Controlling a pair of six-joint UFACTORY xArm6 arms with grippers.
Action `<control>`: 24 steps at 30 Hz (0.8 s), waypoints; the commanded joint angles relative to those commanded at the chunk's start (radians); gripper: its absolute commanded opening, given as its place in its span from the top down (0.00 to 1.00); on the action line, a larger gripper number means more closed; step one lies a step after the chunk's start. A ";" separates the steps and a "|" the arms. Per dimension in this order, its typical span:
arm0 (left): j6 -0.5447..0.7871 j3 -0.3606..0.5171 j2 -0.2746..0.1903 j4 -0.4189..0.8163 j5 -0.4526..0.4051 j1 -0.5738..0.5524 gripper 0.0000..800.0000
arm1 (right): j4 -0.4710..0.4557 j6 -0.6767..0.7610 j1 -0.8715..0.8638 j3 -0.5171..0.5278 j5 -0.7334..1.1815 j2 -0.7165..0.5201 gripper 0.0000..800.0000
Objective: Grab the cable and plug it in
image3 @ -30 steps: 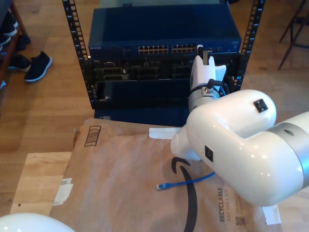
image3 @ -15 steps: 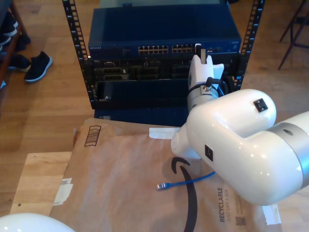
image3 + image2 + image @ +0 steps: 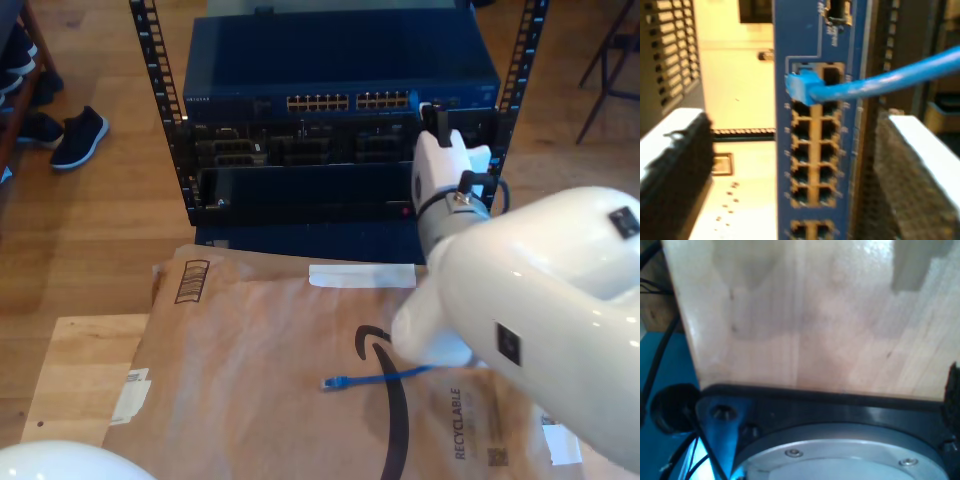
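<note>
Up at the dark blue network switch (image 3: 340,70) in the black metal rack (image 3: 150,60), toward the exterior view's right. My second end effector (image 3: 437,120) sits right in front of the port row. Along the second wrist view: my second end effector (image 3: 795,125) spread wide, dark-padded fingers (image 3: 675,170) well apart on either side, pinching nothing.

And there, between them, the thin bright blue ethernet cable (image 3: 880,82). Its blue-booted plug (image 3: 800,87) is in one port at the end of the double row of sockets (image 3: 812,155) on the blue panel. Whether fully seated, cannot tell. From the plug, runs out slantwise over one finger, not touching it as far as can be seen.

Down on the surface in the exterior view: the other end of the cable (image 3: 380,378) lying loose on the brown recyclable paper sheet (image 3: 250,370), small tip pointing to the exterior view's left, the rest disappearing under the big white arm (image 3: 540,300). A strip of pale tape (image 3: 362,275) at the paper's far edge. Pale wood surface (image 3: 80,370) poking out beside the paper at the exterior view's left. Dark shoes (image 3: 78,135) on the wooden floor beyond.

First wrist view: pale wood board (image 3: 805,315) up close, black base (image 3: 840,410) and a silver metal flange (image 3: 840,460) with screws. Grip state of my first end effector: wide open.
</note>
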 joint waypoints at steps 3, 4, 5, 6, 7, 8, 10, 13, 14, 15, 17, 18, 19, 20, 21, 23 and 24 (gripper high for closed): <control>0.000 0.000 0.000 0.000 0.000 0.000 0.00 | -0.040 -0.006 0.000 0.078 0.103 -0.103 0.21; 0.000 0.000 0.000 0.000 0.000 0.000 0.00 | -0.052 -0.008 -0.002 0.104 0.146 -0.140 0.16; 0.000 0.000 0.000 0.000 -0.002 0.000 0.00 | -0.060 -0.014 -0.003 0.129 0.190 -0.180 0.14; 0.000 0.000 0.000 0.000 0.000 0.000 0.00 | -0.072 -0.025 -0.008 0.150 0.233 -0.218 0.14; 0.000 0.000 0.000 0.000 0.000 0.000 0.00 | -0.091 -0.044 -0.011 0.166 0.276 -0.249 0.11; 0.000 0.000 0.000 0.000 0.000 0.000 0.00 | -0.109 -0.072 -0.014 0.175 0.325 -0.278 0.03; 0.000 0.000 0.000 0.000 -0.002 0.000 0.00 | -0.124 -0.112 -0.034 0.203 0.414 -0.350 0.01; 0.000 0.000 0.000 0.000 0.000 0.000 0.00 | -0.169 -0.120 -0.089 0.221 0.557 -0.448 0.01; 0.000 0.000 0.000 0.000 -0.002 0.000 0.00 | -0.199 -0.120 -0.106 0.221 0.623 -0.479 0.01; 0.000 0.000 0.000 0.000 -0.002 0.000 0.00 | -0.227 -0.120 -0.129 0.224 0.703 -0.511 0.01; 0.000 0.000 0.000 0.000 0.000 0.000 0.00 | -0.276 -0.121 -0.195 0.226 0.878 -0.580 0.01; 0.000 0.000 0.000 0.000 0.000 0.000 0.00 | -0.313 -0.121 -0.227 0.224 0.967 -0.609 0.01; 0.000 0.000 0.000 0.000 0.000 0.000 0.00 | -0.358 -0.121 -0.255 0.222 1.046 -0.632 0.01; 0.000 0.000 0.000 0.000 0.000 0.000 0.00 | -0.399 -0.121 -0.276 0.221 1.111 -0.649 0.01; 0.000 0.000 0.000 0.000 0.000 0.000 0.00 | -0.440 -0.123 -0.298 0.221 1.158 -0.664 0.01; 0.000 0.000 0.000 0.000 0.000 0.000 0.00 | -0.532 -0.130 -0.342 0.224 1.215 -0.680 0.01; 0.000 0.000 0.000 0.000 0.000 0.000 0.00 | -0.575 -0.135 -0.362 0.224 1.238 -0.683 0.01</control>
